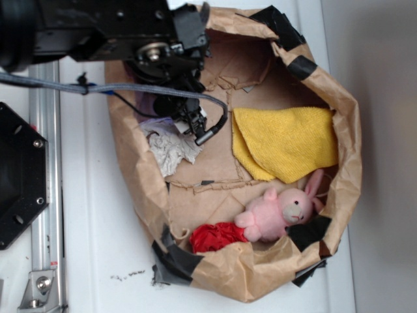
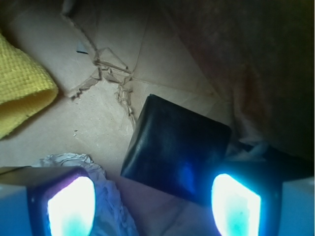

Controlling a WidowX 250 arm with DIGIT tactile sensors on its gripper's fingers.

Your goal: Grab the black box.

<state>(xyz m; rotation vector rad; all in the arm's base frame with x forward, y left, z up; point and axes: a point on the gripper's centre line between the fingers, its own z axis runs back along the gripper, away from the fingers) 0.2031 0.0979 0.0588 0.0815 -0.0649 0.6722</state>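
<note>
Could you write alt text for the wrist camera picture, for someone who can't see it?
A black box lies on brown paper between the open gripper's two glowing blue fingertips. A crumpled paper wad sits beside the left one, a yellow cloth at far left.

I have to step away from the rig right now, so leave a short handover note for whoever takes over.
Pincer: open, nothing held, low inside the paper bag.
Black box: flat on the bag floor, right ahead between the two fingers. Crumpled paper wad lies beside the left one; yellow cloth further off.
Done: pincer lined up over the box.
Left: move forward, close on the box, lift. The exterior view hides the box behind the arm.
</note>
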